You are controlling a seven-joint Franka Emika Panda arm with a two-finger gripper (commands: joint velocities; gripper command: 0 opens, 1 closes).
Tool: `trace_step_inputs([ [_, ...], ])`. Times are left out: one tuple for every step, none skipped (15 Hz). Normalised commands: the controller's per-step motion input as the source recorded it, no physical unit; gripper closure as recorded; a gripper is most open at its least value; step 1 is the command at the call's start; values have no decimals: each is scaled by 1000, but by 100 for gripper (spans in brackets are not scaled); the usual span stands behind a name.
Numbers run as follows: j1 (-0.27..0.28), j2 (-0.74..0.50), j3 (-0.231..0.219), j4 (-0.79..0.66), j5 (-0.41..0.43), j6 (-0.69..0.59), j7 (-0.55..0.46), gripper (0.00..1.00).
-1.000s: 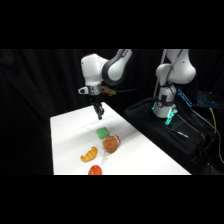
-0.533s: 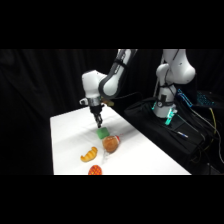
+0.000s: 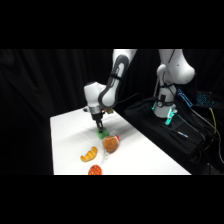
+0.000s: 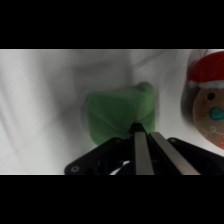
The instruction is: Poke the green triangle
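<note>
The green triangle is a small bright green block on the white table, just left of the brown-red round thing. My gripper has come straight down and its tip rests on the block's top. In the wrist view the green triangle fills the middle. There my gripper has its two fingers pressed together, and their tip touches the block's near edge. Nothing is held between them.
An orange-yellow curved piece lies at the front left, and a red-orange piece sits at the table's front edge. The round thing shows at the wrist view's right. Black gear with cables lies beside the table on the right.
The arm has swung down and forward over the last second. The gripper has dropped from above the table onto the green triangle. The other pieces have not moved.
</note>
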Motion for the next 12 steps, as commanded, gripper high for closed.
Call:
trace_step_inputs([
  [-71, 252, 61, 146, 4, 101, 74, 96],
  [-28, 189, 28, 85, -39, 108, 112, 96],
  [3, 73, 4, -12, -72, 104, 132, 95],
  [36, -21, -24, -93, -115, 114, 143, 95],
  [95, -146, -78, -198, -180, 124, 197, 95],
  [144, -250, -123, -282, -238, 132, 227, 95],
  [170, -341, -147, -344, -260, 94, 254, 95],
  [173, -408, -147, -378, -261, 46, 250, 96],
  [165, -464, -137, -398, -251, -2, 228, 95],
  [149, -504, -124, -391, -227, -52, 213, 96],
  [114, -521, -92, -363, -180, -100, 162, 95],
  [99, -549, -84, -343, -153, -140, 145, 95],
])
